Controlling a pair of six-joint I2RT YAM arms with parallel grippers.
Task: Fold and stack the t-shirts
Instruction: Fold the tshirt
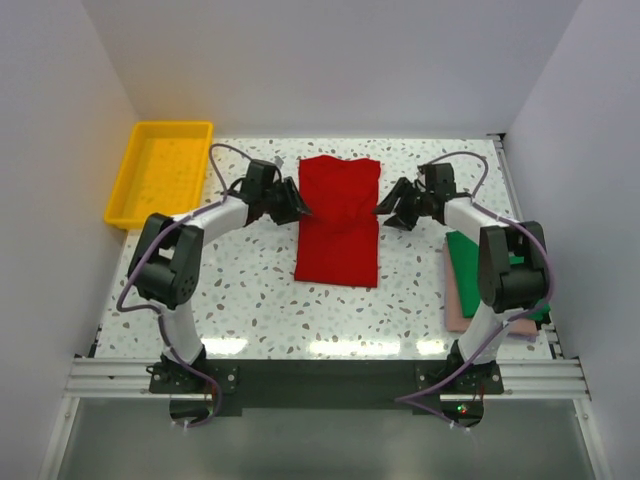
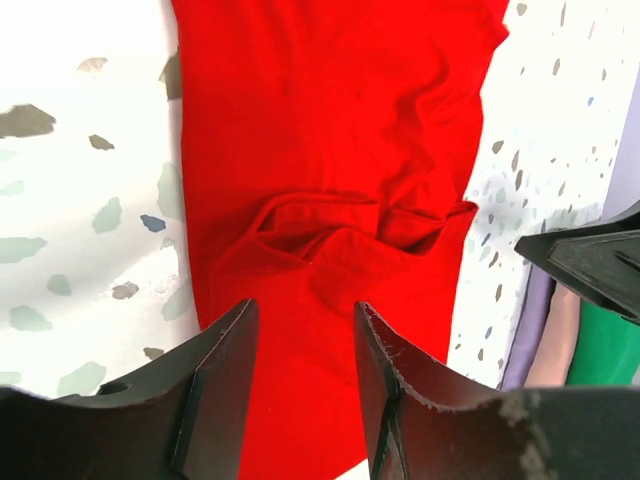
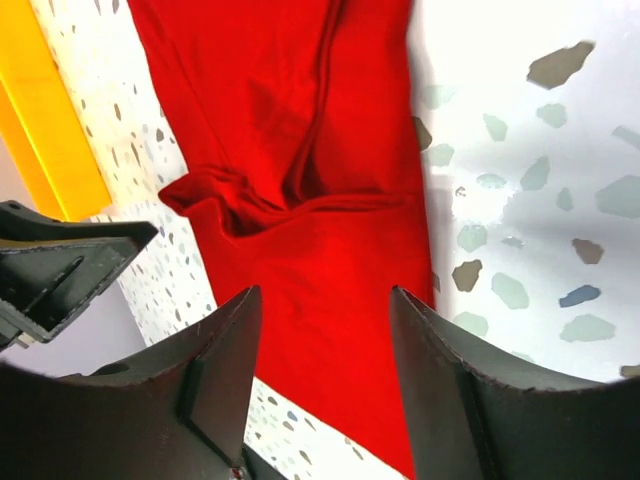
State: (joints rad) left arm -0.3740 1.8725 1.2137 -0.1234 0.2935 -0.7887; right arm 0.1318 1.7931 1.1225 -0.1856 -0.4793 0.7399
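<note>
A red t-shirt (image 1: 338, 218) lies flat on the speckled table (image 1: 250, 290), folded into a long narrow strip with a bunched crease across its middle. My left gripper (image 1: 297, 208) is open at the shirt's left edge; its wrist view shows the red cloth (image 2: 330, 180) below empty jaws. My right gripper (image 1: 385, 212) is open at the shirt's right edge, with the red cloth (image 3: 300, 180) under its spread jaws. Folded green (image 1: 466, 258) and pink (image 1: 458, 305) shirts lie stacked at the right, partly hidden by my right arm.
A yellow bin (image 1: 160, 170) stands at the table's back left and shows as a yellow edge in the right wrist view (image 3: 50, 130). White walls enclose the table on three sides. The arm bases sit on a metal rail (image 1: 320, 375) at the near edge.
</note>
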